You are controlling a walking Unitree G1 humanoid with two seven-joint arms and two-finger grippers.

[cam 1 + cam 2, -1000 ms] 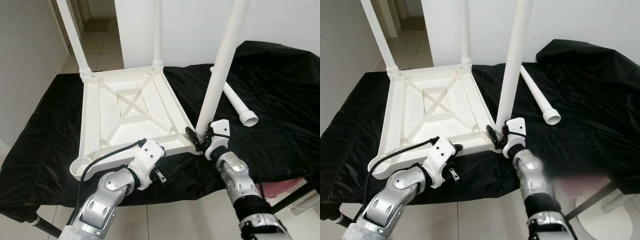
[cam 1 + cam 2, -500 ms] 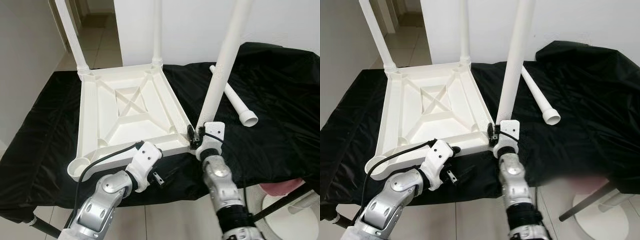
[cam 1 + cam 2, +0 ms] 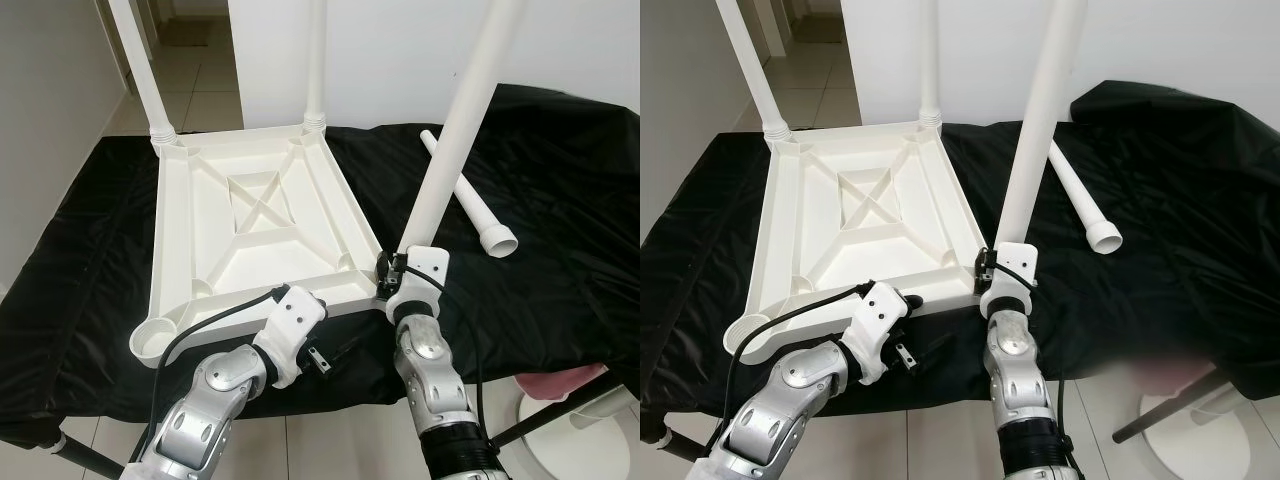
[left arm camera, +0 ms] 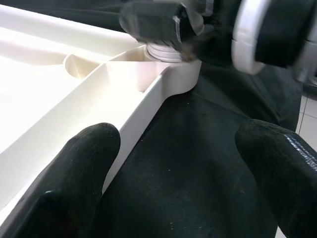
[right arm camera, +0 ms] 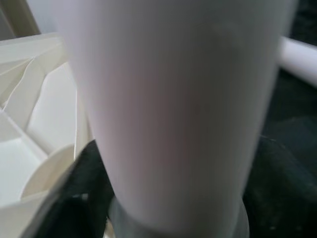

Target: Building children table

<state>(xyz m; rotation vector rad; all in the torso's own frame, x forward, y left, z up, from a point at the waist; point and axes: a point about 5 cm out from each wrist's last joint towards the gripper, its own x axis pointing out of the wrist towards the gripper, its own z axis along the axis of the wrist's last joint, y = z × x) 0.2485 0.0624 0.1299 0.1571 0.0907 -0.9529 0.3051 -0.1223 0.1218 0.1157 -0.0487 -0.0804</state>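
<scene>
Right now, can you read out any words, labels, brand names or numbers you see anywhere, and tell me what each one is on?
No readable text.
The upturned white tabletop, its legs, the loose leg and the black cloth carry no print or labels.
The right tool, closed on the near-right leg, and the open left tool by the tabletop's near edge show no markings.

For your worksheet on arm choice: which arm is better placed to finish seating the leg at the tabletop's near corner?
Right. The right gripper is shut on the table leg at its corner socket. The left gripper is open beside the tabletop edge, holding nothing.
</scene>
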